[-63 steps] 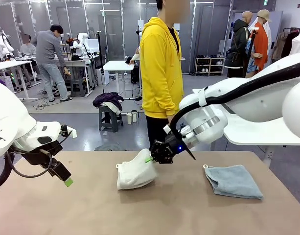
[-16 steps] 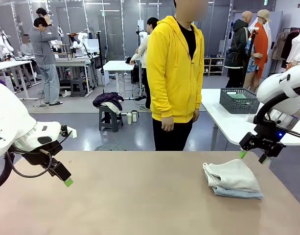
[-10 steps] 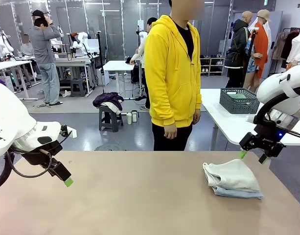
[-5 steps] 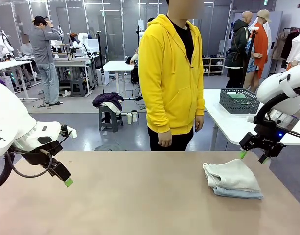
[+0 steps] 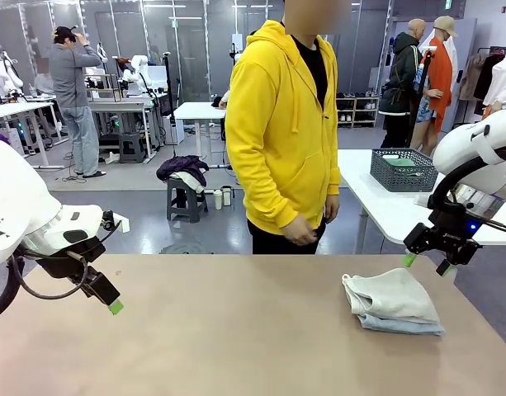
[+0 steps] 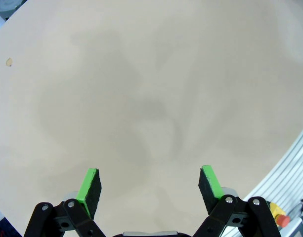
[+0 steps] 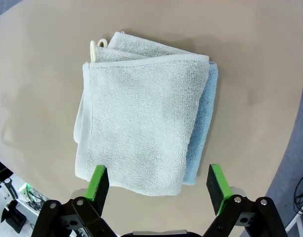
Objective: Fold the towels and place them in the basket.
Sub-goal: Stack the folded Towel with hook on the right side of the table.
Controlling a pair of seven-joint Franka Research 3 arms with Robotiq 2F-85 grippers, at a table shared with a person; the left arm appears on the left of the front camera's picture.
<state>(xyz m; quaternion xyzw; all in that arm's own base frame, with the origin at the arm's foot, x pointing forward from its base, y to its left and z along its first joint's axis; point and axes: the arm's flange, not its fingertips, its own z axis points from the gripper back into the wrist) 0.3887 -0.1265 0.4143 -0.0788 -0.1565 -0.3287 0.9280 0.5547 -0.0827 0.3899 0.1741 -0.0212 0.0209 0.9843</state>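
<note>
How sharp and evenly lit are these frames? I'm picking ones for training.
Front view: even indoor light, sharp, towels cast little shadow. Left wrist view: soft mottled shadows on the table, edges bowed by the wide lens. Right wrist view: terry texture crisp on the towels, table rim curved.

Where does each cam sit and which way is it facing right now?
Front: fixed between the arms, facing across the table at the person; both arms in shot.
Left wrist: looks down past the open left gripper at bare tabletop.
Right wrist: looks down past the open right gripper at the cream towel stacked on the blue towel.
Shared: front and right wrist views both see the stack.
</note>
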